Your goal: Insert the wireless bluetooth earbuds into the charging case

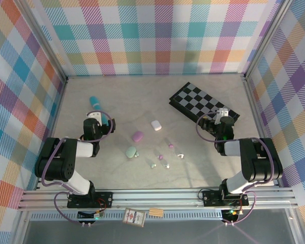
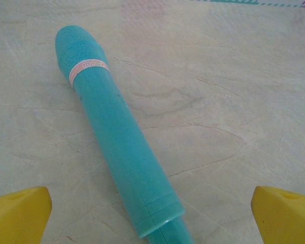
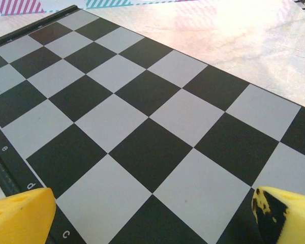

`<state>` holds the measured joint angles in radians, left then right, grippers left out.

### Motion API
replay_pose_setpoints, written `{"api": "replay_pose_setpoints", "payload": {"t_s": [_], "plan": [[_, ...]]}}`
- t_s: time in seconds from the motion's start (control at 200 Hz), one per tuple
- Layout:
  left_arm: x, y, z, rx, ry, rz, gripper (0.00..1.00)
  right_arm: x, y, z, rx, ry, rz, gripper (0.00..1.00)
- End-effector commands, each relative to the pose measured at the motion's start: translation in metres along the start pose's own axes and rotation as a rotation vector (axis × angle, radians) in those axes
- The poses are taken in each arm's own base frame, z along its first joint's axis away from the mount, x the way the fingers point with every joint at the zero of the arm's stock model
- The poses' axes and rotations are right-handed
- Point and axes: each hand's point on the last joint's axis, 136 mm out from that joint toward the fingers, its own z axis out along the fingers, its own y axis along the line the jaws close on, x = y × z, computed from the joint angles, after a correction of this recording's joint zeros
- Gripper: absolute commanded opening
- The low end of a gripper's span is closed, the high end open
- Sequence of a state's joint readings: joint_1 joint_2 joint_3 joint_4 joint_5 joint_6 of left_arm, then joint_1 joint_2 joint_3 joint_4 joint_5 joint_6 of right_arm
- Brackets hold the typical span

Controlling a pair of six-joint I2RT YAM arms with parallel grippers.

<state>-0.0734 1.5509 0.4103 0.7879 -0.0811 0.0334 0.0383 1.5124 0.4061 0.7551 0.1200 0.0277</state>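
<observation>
Earbuds (image 1: 166, 165): tiny loose buds scattered on the table's middle, none in a case, none held.
Bud spread: one lilac bud (image 1: 169, 146) farthest back, a white bud (image 1: 180, 154) to its right, and the others nearer the arms. Colours are hard to tell at this size.
Charging cases: three pebble shapes left of and behind the buds. The white case (image 1: 156, 125) is farthest back, the lilac case (image 1: 138, 135) is in the middle, and the mint green case (image 1: 131, 151) is nearest. Cannot tell whether the lids are up or down.
Beside mint green case: a small bit sits just at its right edge, too small to name.
Table (image 1: 117, 96): pale marble-look top, with plaid walls around it.
Left gripper (image 1: 100, 116): left of the cases and well apart from the buds, over the near end of a teal tube (image 2: 117, 137).
Left fingertips (image 2: 20, 213): yellow, spread wide. The tube lies on the table between them and neither tip touches it.
Teal tube detail: slanted, with the far end up-left and a pale pink band near that end.
Right gripper (image 1: 221, 112): right of the buds and well apart from them, over the near right end of a chessboard (image 3: 142, 117).
Right fingertips (image 3: 20, 216): yellow, spread wide with nothing gripped. The right tip has dark smudges.
Chessboard: flat, dark and grey squares, lying at an angle at the back right.
</observation>
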Motion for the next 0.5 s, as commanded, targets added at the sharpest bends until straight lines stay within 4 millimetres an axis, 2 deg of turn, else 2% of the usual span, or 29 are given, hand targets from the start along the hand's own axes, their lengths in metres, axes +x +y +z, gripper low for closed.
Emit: {"api": "replay_pose_setpoints", "payload": {"t_s": [0.0,0.155,0.21,0.29,0.37,0.495], "plan": [[-0.031,-0.006,-0.014,-0.031,-0.062,0.049,1.0,-0.034,0.008,-0.009,-0.042,-0.022,-0.02,0.99],[-0.065,-0.028,-0.042,-0.052,-0.098,0.108,1.0,-0.066,0.03,-0.024,-0.137,0.01,-0.003,0.99],[-0.076,-0.045,-0.054,-0.019,-0.122,0.13,1.0,-0.078,0.04,-0.029,-0.144,0.038,0.007,0.99],[-0.088,-0.075,-0.07,0.061,-0.139,0.155,1.0,-0.083,0.056,-0.034,-0.161,0.1,0.023,0.99],[-0.088,-0.103,-0.087,0.144,-0.133,0.191,1.0,-0.087,0.086,-0.04,-0.243,0.172,0.03,0.99],[-0.074,-0.138,-0.112,0.274,-0.056,0.254,1.0,-0.084,0.14,-0.047,-0.335,0.269,-0.072,0.99]]}}
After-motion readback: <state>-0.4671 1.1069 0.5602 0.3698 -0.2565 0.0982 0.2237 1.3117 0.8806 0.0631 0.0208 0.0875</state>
